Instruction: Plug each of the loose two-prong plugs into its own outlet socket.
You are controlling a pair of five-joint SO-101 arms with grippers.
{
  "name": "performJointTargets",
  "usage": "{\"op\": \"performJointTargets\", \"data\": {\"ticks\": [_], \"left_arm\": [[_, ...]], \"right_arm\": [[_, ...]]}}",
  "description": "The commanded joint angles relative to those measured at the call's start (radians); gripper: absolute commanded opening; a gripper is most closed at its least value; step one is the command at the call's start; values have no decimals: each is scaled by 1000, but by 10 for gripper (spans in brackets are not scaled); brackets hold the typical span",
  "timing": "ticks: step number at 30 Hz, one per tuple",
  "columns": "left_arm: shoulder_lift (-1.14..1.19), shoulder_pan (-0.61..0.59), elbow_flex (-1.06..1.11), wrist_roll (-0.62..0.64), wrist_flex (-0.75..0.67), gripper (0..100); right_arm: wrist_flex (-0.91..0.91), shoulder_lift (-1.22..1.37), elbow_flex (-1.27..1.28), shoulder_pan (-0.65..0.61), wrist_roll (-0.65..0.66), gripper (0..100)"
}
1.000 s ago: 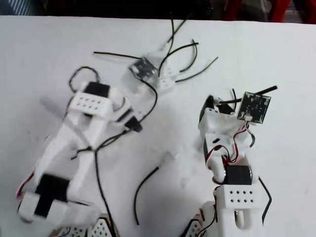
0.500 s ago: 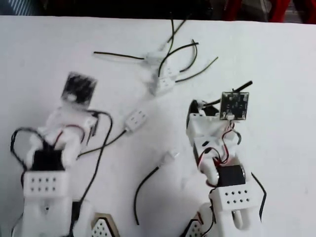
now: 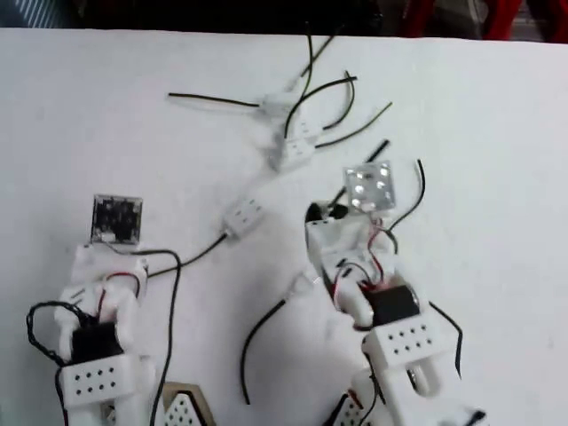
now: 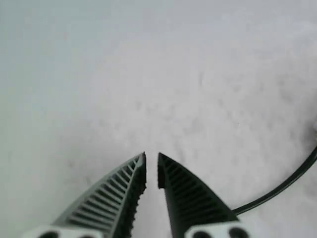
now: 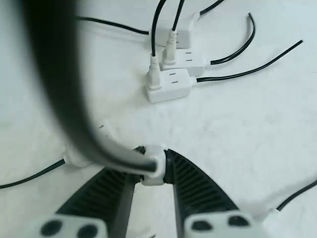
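1. Since a second ago the left arm has drawn back from the middle of the table [image 3: 497, 106] to its near left corner. That leaves the loose socket [image 3: 244, 216] uncovered, and the right arm has swung in toward it.
2. The left claw [image 4: 151, 157] is closed to a thin slit above bare tabletop, with nothing in it.
3. The right claw [image 5: 152, 154] is clenched on a white plug [image 5: 152, 171], whose thick black cord [image 5: 59, 99] arches up and away.
4. The loose socket lies mid-table, just left of the held plug but apart from it, and its own cord [image 3: 191, 253] runs toward the near left corner.
5. A bunch of sockets [image 3: 300, 131] sits toward the far edge, and at least two of them have plugs seated.
6. A spare plug [image 3: 306, 284] lies loose beside the right arm, with its cord curling toward the near edge.
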Motion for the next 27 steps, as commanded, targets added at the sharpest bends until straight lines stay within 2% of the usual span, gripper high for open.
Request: {"op": "performJointTargets", "data": {"ticks": [1, 4, 10, 16, 20, 24, 27], "left_arm": [[-117, 12, 84, 8, -43, 172], [-188, 48, 140, 8, -41, 216], [-262, 54, 153, 2, 15, 203], [-265, 54, 153, 2, 15, 203], [-265, 54, 153, 2, 15, 203], [-265, 56, 153, 2, 15, 203], [-265, 56, 153, 2, 15, 203]], "right_arm": [[5, 147, -130, -44, 44, 17], [1, 289, -224, -102, 110, 17], [4, 555, -466, -171, 137, 17], [4, 829, -651, -219, 230, 17], [-4, 926, -703, -217, 238, 17], [-4, 980, -736, -213, 333, 17], [-2, 998, -736, -211, 338, 17]]}}
